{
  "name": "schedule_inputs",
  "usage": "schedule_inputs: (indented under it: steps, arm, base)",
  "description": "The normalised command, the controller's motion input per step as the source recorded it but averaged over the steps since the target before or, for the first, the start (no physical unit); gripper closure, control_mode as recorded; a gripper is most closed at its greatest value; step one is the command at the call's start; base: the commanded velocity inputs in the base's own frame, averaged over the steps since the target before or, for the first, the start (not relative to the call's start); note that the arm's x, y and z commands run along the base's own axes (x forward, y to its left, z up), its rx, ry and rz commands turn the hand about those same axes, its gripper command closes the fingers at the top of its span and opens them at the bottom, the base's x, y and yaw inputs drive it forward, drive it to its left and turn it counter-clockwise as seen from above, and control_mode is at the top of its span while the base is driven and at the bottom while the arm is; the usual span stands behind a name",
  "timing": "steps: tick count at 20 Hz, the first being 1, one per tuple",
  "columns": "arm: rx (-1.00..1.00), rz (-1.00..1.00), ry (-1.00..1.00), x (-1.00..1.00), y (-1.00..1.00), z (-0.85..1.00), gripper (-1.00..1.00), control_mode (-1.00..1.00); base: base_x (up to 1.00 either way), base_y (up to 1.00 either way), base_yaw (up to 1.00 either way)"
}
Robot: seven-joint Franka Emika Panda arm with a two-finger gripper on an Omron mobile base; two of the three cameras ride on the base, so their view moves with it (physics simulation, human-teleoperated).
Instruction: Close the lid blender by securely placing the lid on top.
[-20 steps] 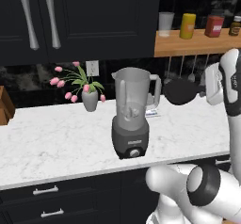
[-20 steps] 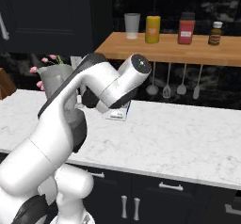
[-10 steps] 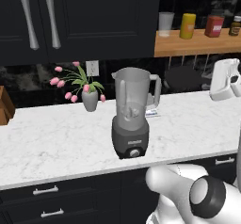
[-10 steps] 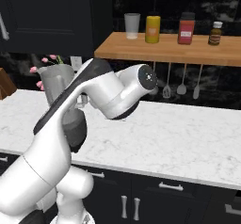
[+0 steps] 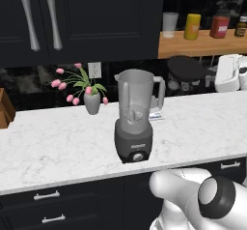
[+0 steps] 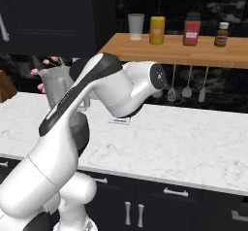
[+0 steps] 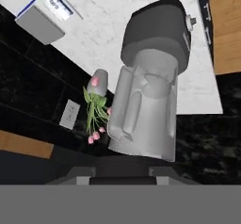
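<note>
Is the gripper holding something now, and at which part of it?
Yes: the gripper holds the flat round black lid by its edge nearest the hand; the exact contact is too dark to see.

The left base view looked forward and down from behind the arm at the marble counter (image 5: 58, 147), with the blender (image 5: 136, 115) near mid-frame by the counter's front edge. The right base view faced the same counter (image 6: 193, 142) from the other side, the arm (image 6: 97, 104) covering most of the blender (image 6: 57, 87). The hand view sat close and was rolled, so the blender (image 7: 150, 91) appeared inverted. All three views shared the blender and the counter (image 7: 117, 11) around it.
</note>
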Motion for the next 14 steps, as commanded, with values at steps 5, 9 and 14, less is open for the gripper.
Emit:
schedule_inputs:
  steps: [5,9,14]
  arm:
    - [0.01,0.07,0.0,0.0,0.55,0.1,1.0,-1.0]
    - [0.0,0.07,0.0,0.0,0.66,0.03,1.0,-1.0]
    - [0.0,0.02,0.0,0.01,0.6,0.21,1.0,-1.0]
  base:
    - [0.0,0.0,0.0]
    - [0.0,0.0,0.0]
    - [0.0,0.0,0.0]
